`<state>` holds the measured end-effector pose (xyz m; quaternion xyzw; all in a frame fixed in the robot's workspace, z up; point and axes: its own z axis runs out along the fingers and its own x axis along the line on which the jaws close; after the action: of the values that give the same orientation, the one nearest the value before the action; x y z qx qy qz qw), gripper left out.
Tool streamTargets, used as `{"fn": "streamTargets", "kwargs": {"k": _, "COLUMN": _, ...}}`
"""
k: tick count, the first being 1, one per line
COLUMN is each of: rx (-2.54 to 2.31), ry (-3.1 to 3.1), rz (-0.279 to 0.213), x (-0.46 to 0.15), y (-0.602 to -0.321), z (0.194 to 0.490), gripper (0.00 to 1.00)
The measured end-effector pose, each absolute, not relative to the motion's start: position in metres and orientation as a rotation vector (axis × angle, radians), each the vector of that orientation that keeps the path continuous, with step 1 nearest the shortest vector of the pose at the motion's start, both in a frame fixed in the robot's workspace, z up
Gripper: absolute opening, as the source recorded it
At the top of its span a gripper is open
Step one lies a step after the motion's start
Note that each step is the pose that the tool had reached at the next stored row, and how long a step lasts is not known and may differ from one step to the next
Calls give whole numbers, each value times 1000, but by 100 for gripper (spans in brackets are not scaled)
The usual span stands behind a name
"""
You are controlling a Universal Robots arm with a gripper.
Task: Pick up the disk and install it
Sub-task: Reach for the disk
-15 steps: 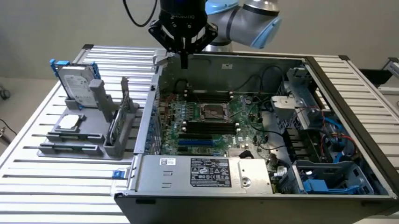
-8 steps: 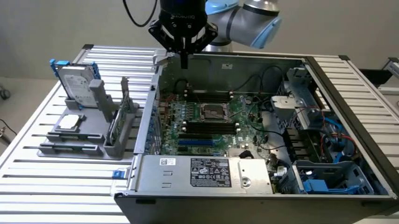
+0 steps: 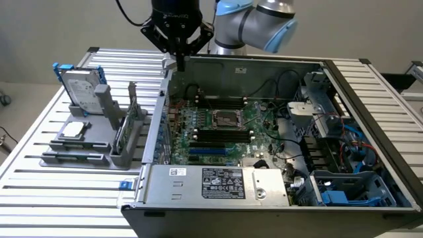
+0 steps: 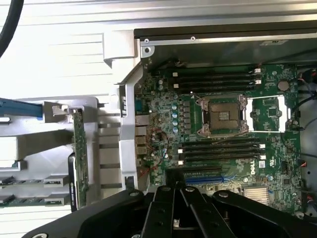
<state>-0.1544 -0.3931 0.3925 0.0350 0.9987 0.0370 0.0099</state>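
The disk [image 3: 82,90], a silver-grey drive with a white label in a blue carrier, stands upright in the grey holder [image 3: 86,148] on the exterior view's left. A blue edge of its carrier [image 4: 20,109] appears in the wrist view. My gripper [image 3: 180,60] hangs shut and empty above the back left corner of the open computer case [image 3: 198,183], well to the right of the disk. Its black fingers [image 4: 163,208] are pressed together over the motherboard's edge.
The holder also carries a small square silver chip [image 3: 73,130] and a thin green memory stick [image 3: 122,131]. Inside the case lie the motherboard with its CPU socket [image 4: 223,116], cables, and a bay with blue parts [image 3: 334,196] at the front right.
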Motion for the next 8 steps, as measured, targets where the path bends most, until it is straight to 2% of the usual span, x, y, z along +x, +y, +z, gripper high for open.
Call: {"fn": "streamTargets", "kwargs": {"k": 8, "rx": 109, "ry": 3118, "rz": 103, "x": -191, "y": -379, "z": 392, "gripper": 11}}
